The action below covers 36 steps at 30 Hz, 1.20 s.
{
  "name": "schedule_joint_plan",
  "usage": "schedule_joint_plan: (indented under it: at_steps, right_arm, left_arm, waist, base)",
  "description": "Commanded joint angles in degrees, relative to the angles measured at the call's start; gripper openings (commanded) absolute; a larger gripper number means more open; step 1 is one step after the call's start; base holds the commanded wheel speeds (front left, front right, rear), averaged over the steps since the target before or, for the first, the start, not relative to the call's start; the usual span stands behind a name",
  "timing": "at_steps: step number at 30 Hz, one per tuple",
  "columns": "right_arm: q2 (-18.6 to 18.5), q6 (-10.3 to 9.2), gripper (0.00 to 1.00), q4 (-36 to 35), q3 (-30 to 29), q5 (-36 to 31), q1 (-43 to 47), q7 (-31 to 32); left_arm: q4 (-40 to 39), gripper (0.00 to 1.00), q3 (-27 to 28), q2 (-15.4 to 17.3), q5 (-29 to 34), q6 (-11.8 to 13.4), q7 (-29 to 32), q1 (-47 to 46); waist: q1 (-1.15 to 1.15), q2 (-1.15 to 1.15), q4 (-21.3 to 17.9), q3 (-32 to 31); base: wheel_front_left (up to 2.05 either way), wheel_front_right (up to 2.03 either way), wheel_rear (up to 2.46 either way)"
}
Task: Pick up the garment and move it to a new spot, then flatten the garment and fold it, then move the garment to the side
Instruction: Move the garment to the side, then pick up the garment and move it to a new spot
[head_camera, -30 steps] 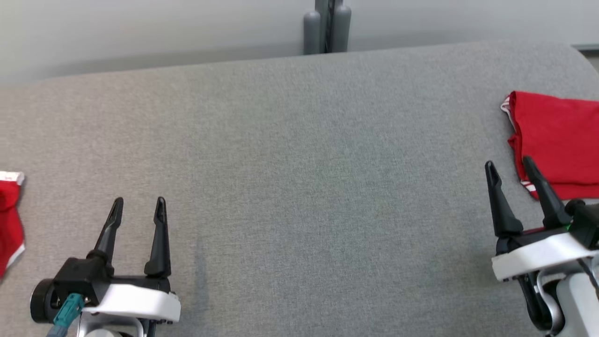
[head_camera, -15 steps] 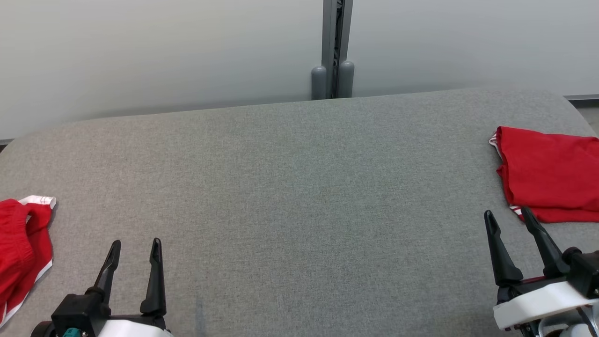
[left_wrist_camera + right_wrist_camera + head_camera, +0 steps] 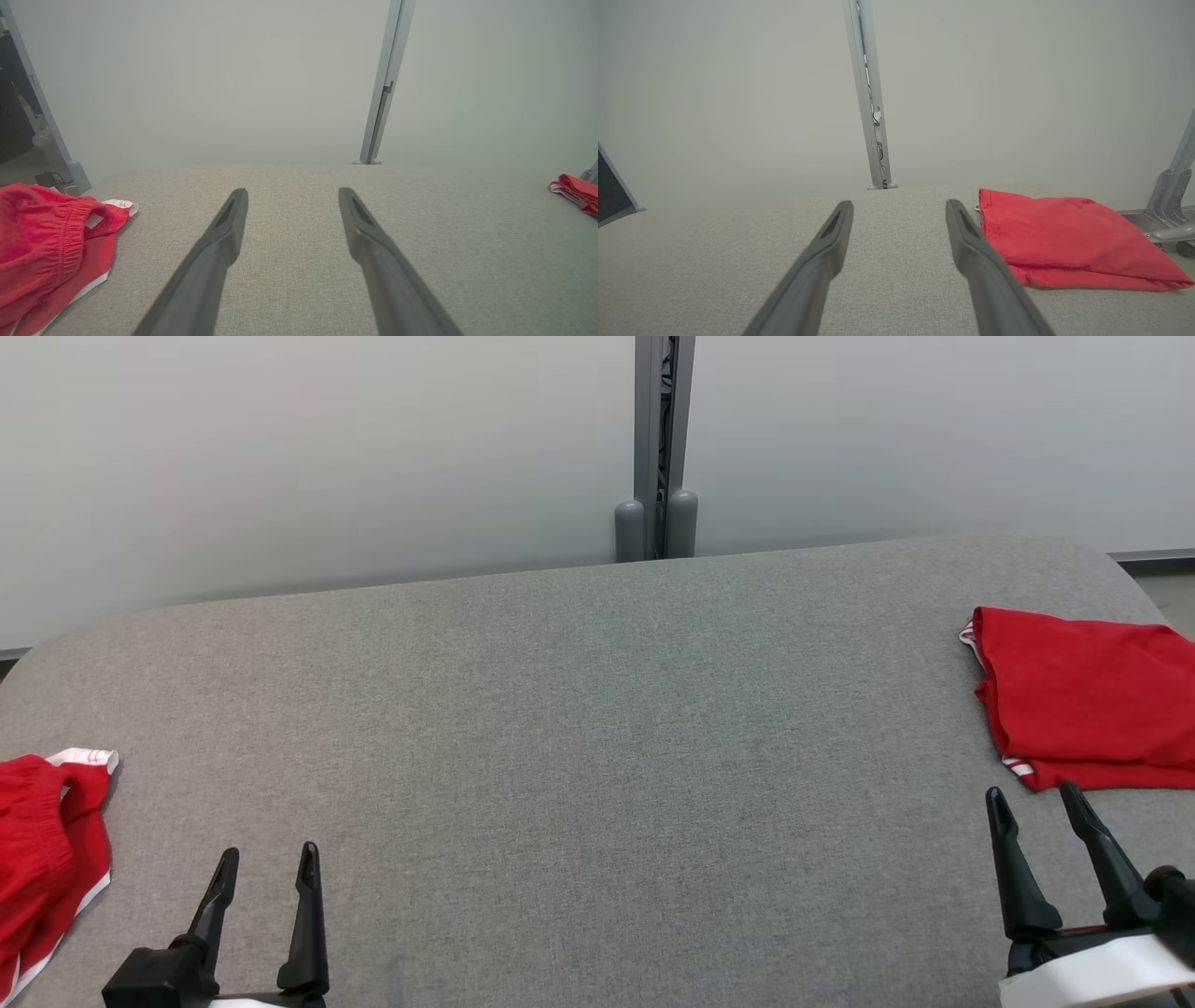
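Left gripper [image 3: 269,852] and right gripper [image 3: 1032,791]: jaws spread, empty. Folded red garment [image 3: 1083,723] flat on grey table [image 3: 597,709], just ahead-right of right gripper. Crumpled red garment [image 3: 42,859] at table's left edge, left of left gripper, apart.

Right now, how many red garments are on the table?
2. One folded red garment lies at the right end of the table, just beyond the right pincer. One crumpled red garment with white trim lies at the left edge, partly cut off; more could be hidden.
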Motion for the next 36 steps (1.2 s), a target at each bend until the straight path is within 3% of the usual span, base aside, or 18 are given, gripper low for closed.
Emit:
schedule_joint_plan:
  at_steps: [1,22,28,36]
  right_arm:
    - [-0.03,0.02,1.0,-0.88,-0.6,-0.54,0.58,0.46]
    - [0.12,0.02,1.0,-2.46,-1.55,-0.39,1.33,1.13]
    - [0.02,0.02,1.0,-3.35,-1.8,-0.04,1.36,1.17]
    - [0.17,0.02,1.0,-4.43,-2.1,-0.23,1.33,1.36]
  left_arm:
    - [-0.29,1.0,0.24,0.46,-0.18,0.26,-0.09,0.32]
    - [0.08,1.0,0.16,0.4,-0.59,0.32,-0.47,-1.52]
    - [-0.16,1.0,1.2,-0.73,-0.91,0.51,-1.31,-3.56]
    - [0.08,1.0,2.79,-2.45,-0.43,-0.57,-2.27,-5.53]
  waist:
    - [0.0,0.0,0.02,0.01]
    - [0.0,0.0,1.15,1.05]
    - [0.0,0.0,5.31,2.15]
    - [0.0,0.0,14.8,3.08]
  base:
    - [0.0,0.0,0.0]
    - [0.0,0.0,0.0]
    - [0.0,0.0,0.0]
    - [0.0,0.0,0.0]
